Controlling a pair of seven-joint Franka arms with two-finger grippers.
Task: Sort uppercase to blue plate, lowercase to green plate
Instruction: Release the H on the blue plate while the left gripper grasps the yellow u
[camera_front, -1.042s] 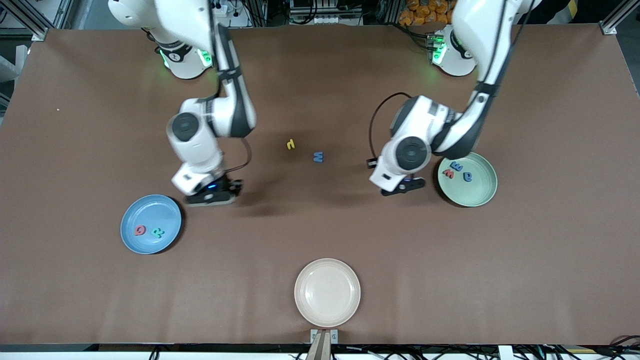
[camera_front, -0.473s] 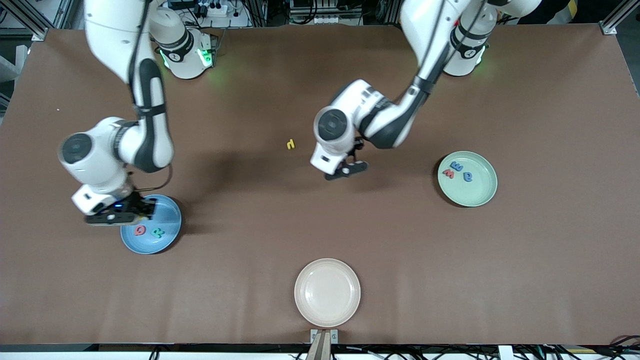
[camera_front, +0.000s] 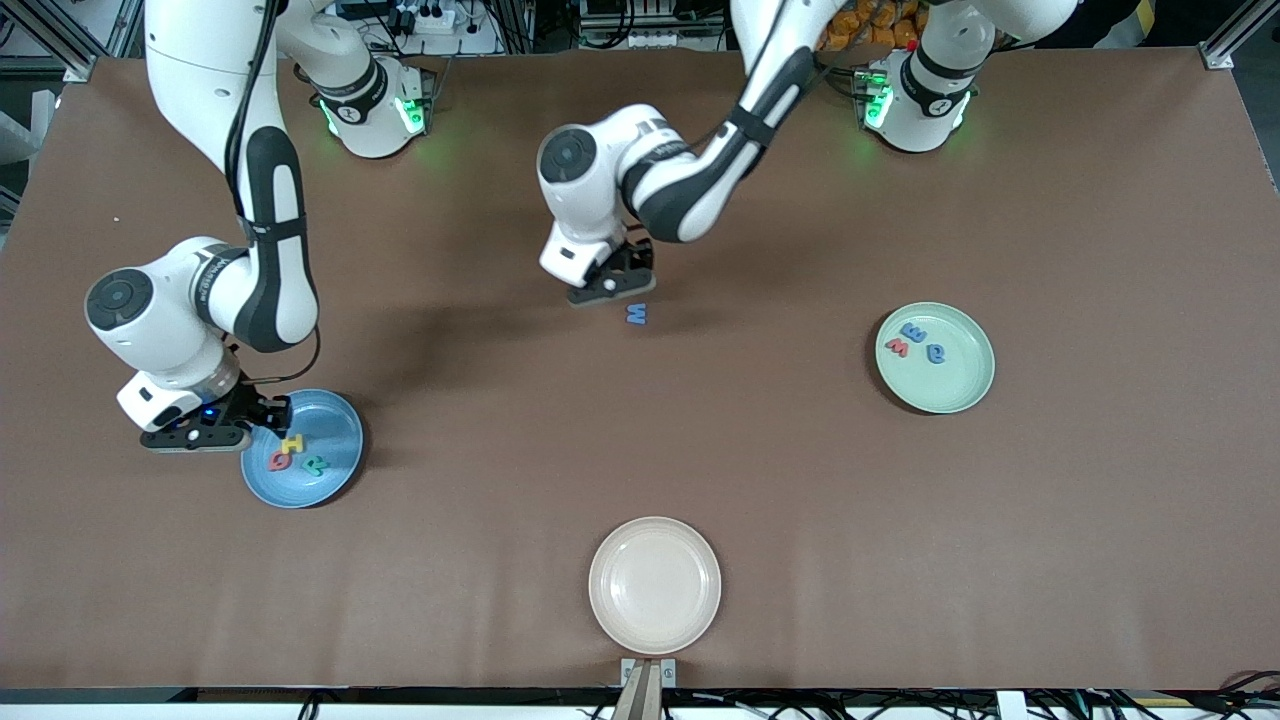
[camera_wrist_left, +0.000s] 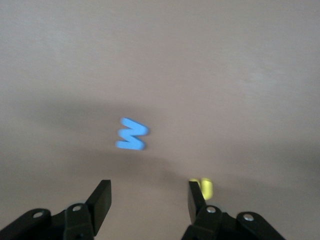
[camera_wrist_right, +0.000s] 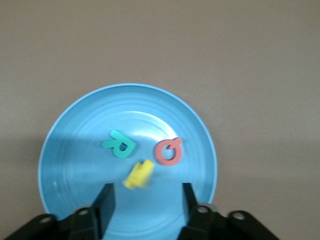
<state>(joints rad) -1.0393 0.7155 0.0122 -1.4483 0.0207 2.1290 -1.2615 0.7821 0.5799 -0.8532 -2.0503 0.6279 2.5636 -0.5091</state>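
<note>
My right gripper (camera_front: 262, 415) (camera_wrist_right: 145, 200) hangs open over the rim of the blue plate (camera_front: 335, 420) (camera_wrist_right: 75, 165). In that plate are a yellow H (camera_front: 291, 443) (camera_wrist_right: 138, 175), a red Q (camera_front: 279, 461) (camera_wrist_right: 168, 151) and a green R (camera_front: 315, 464) (camera_wrist_right: 120, 144). My left gripper (camera_front: 612, 287) (camera_wrist_left: 148, 197) is open and empty, low over the mid-table. A small yellow lowercase letter (camera_wrist_left: 204, 187) lies just beside one of its fingers and is hidden in the front view. The blue uppercase M (camera_front: 636, 315) (camera_wrist_left: 132, 134) lies on the table close by. The green plate (camera_front: 950, 390) holds a red w (camera_front: 897, 348), a blue m (camera_front: 912, 331) and a blue round letter (camera_front: 936, 352).
A cream plate (camera_front: 654, 585) with nothing in it sits at the table's edge nearest the front camera. The brown table (camera_front: 1000, 550) stretches bare between the plates.
My right gripper has opened over the blue plate, and the yellow H now lies there. My left arm swung from the green plate past the blue M to the yellow letter.
</note>
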